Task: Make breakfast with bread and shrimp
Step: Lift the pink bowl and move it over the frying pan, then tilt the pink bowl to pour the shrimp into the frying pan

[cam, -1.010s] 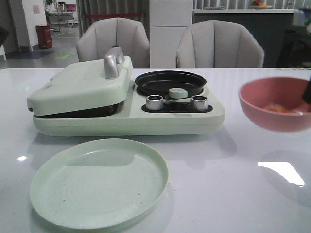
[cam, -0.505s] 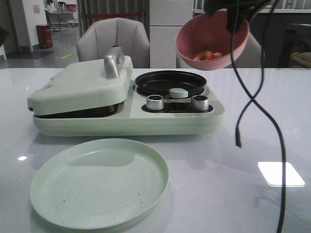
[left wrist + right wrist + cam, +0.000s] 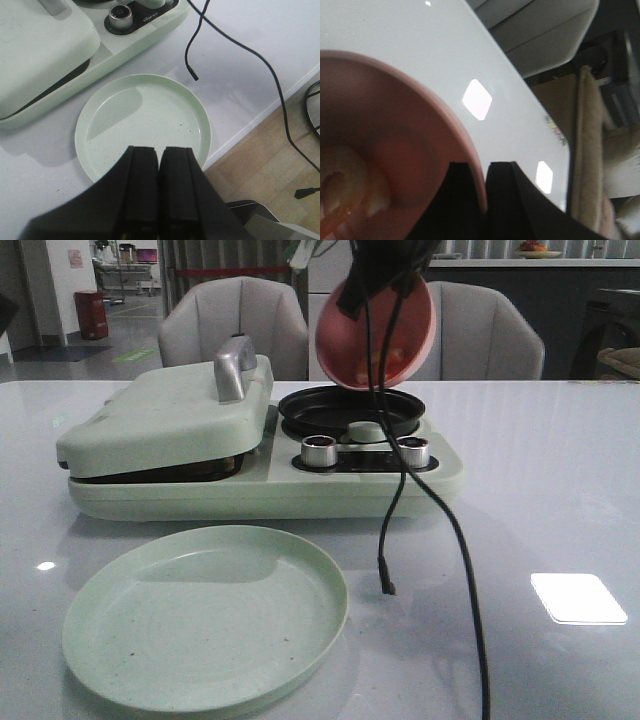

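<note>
A pink bowl (image 3: 375,330) hangs tilted, its mouth facing me, over the round black pan (image 3: 320,412) of the pale green breakfast maker (image 3: 260,490). My right gripper (image 3: 352,292) is shut on the bowl's rim (image 3: 470,150), one finger inside and one outside. The shrimp (image 3: 340,195), curled and orange-pink with whitish parts, lies low in the bowl (image 3: 392,362). My left gripper (image 3: 159,148) is shut with nothing in it, off to the left of the round green plate (image 3: 145,125). The bread is out of view.
The maker's lid (image 3: 160,415) with its metal handle (image 3: 232,365) is down. The green plate (image 3: 205,615) lies in front of the maker. Black cables (image 3: 460,540) dangle from the right arm to the table. Two grey chairs (image 3: 235,325) stand behind the table.
The right gripper carried the pink bowl from low at the right, up and leftward. The bowl now tilts over the black pan. The left gripper's earlier position is not shown.
</note>
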`<state>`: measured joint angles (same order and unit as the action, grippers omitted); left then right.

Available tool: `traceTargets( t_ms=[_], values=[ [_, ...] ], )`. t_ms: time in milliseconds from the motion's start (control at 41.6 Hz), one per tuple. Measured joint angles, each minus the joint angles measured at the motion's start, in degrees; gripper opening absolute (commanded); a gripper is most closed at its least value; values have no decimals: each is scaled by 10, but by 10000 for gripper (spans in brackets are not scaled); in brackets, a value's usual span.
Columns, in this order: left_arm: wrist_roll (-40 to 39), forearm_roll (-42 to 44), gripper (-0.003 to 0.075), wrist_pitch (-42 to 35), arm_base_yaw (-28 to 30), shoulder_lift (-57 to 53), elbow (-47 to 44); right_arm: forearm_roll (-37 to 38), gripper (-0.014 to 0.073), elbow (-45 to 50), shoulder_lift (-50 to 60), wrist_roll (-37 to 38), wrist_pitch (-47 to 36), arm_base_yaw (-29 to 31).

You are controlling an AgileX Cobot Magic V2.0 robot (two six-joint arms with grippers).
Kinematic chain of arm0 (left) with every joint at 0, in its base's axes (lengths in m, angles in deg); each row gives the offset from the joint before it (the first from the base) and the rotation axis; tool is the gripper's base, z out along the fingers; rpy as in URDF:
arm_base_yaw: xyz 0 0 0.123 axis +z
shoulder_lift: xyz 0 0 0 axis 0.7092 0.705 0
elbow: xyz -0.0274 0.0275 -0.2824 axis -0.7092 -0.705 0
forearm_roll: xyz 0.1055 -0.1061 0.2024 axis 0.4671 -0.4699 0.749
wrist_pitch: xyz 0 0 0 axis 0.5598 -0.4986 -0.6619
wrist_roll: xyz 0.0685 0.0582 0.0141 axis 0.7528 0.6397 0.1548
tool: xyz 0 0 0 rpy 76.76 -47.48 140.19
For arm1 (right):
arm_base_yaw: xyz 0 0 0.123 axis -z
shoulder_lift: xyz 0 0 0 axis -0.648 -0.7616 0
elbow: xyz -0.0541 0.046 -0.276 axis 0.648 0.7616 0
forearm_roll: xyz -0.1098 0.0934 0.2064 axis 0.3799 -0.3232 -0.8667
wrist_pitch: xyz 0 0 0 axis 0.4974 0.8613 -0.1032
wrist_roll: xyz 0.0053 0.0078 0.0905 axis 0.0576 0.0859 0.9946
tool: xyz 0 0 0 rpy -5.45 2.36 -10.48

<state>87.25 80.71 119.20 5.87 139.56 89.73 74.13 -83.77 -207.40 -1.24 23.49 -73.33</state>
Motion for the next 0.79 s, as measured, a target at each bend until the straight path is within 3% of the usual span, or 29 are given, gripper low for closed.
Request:
traceTargets(
  t_ms=[216,481,794],
  values=[
    [0,0,101,0,0,0,0,155,45,-2,-14,51,46,-42],
    [0,0,101,0,0,0,0,327,45,-3,-27,99,71,-51],
    [0,0,101,0,0,0,0,355,45,-5,-36,105,69,-51]
  ],
)
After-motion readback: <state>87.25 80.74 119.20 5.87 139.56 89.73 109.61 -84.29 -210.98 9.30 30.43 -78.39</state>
